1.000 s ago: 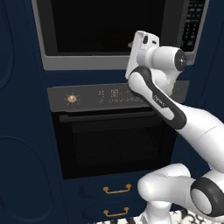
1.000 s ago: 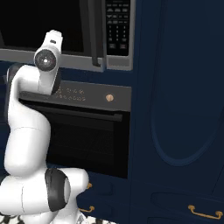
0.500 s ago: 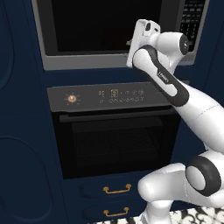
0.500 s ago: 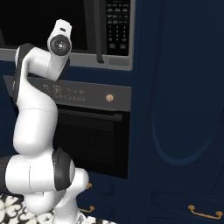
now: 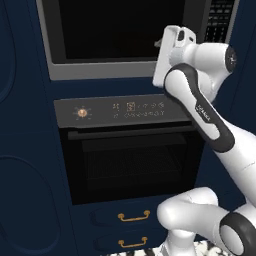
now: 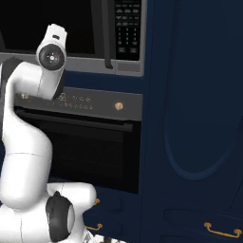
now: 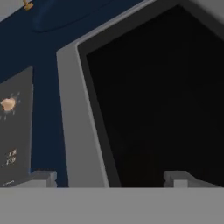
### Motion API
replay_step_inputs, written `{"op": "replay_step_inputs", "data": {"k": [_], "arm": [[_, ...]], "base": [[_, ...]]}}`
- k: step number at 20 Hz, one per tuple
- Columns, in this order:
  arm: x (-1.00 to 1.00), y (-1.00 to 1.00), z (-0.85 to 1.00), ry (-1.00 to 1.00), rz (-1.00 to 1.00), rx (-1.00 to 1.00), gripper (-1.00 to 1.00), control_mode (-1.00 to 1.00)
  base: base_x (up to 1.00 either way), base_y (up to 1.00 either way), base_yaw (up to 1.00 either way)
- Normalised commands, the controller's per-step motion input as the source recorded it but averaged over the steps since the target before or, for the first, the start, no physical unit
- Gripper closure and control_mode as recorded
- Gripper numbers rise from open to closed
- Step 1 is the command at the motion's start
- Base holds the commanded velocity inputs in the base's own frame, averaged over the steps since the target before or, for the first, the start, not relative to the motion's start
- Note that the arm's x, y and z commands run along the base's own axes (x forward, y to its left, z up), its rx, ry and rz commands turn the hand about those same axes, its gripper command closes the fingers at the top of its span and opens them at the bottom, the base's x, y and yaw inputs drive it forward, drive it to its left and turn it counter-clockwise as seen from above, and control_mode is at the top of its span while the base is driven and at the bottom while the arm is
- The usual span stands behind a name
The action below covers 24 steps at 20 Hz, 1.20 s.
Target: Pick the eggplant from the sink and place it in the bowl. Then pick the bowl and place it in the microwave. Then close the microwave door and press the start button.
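The gripper (image 7: 109, 179) is standing wide apart, gripping nothing, facing the microwave door (image 7: 153, 96), which is sitting shut. Below it the oven (image 5: 130, 160) with its brass knob (image 5: 81, 113) is lying under the microwave (image 5: 110, 35), whose keypad (image 6: 128, 28) is sitting at the right.

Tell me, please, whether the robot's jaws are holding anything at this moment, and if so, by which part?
Nothing is held. In the hand view the gripper has its jaws wide apart with nothing between them, facing the closed black window of the dark grey microwave door.
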Motion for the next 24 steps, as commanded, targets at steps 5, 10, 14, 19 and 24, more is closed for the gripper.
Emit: {"op": "replay_step_inputs", "data": {"k": [5,10,14,19,24], "arm": [[-0.89,-0.12,0.00,0.00,-0.07,0.00,-1.00,-1.00],[-0.77,-0.20,-0.07,0.00,-0.09,0.01,-1.00,-1.00],[-0.59,-0.20,-0.08,-0.01,-0.05,0.01,-1.00,-1.00],[-0.43,-0.08,-0.02,0.00,-0.07,0.01,-1.00,-1.00],[-0.20,0.00,0.00,0.00,-0.09,0.00,-1.00,-1.00]], "base": [[0.00,0.00,0.00],[0.00,0.00,0.00],[0.00,0.00,0.00],[0.00,0.00,0.00],[0.00,0.00,0.00]]}}
